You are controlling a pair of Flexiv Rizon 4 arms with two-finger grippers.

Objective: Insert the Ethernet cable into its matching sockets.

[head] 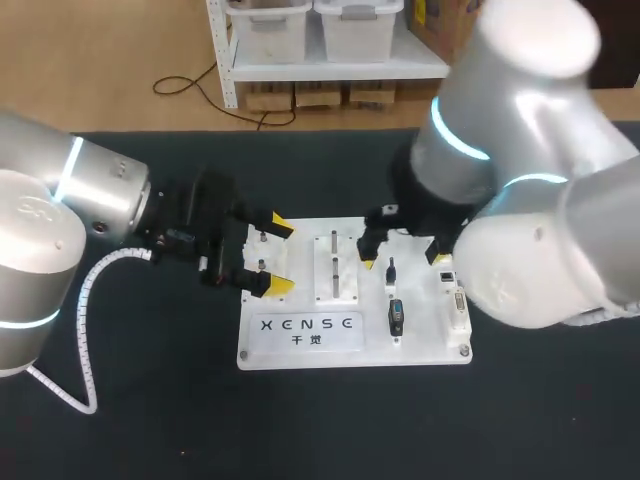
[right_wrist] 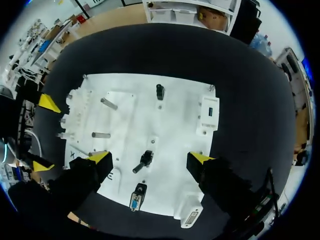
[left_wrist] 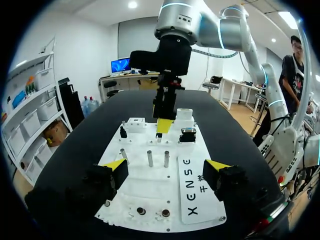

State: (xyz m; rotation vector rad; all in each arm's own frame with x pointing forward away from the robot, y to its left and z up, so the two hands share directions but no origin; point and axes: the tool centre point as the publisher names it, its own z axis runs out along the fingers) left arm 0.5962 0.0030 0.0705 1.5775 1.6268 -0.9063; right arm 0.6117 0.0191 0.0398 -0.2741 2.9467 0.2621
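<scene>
A white board [head: 300, 345] with sockets and pegs lies mid-table. A small black plug with a short stub [right_wrist: 144, 160] lies on it, also in the head view [head: 391, 268]. My right gripper [right_wrist: 150, 157] hovers above this plug, open, with the plug under the gap between its fingers. A white socket block with a dark port [right_wrist: 209, 112] sits ahead of the right finger. My left gripper [head: 278, 256] stands open over the board's left edge, holding nothing. From the left wrist, my left gripper [left_wrist: 166, 167] faces three metal pegs [left_wrist: 158, 158], and my right gripper [left_wrist: 165, 107] hangs beyond them.
Another black connector [right_wrist: 137, 195] and a D-sub connector [right_wrist: 190, 217] sit on the board's near edge, and a black stub [right_wrist: 160, 91] at its far side. Two more ports [head: 459, 305] line the board's right edge. Black tabletop [head: 150, 420] surrounds the board.
</scene>
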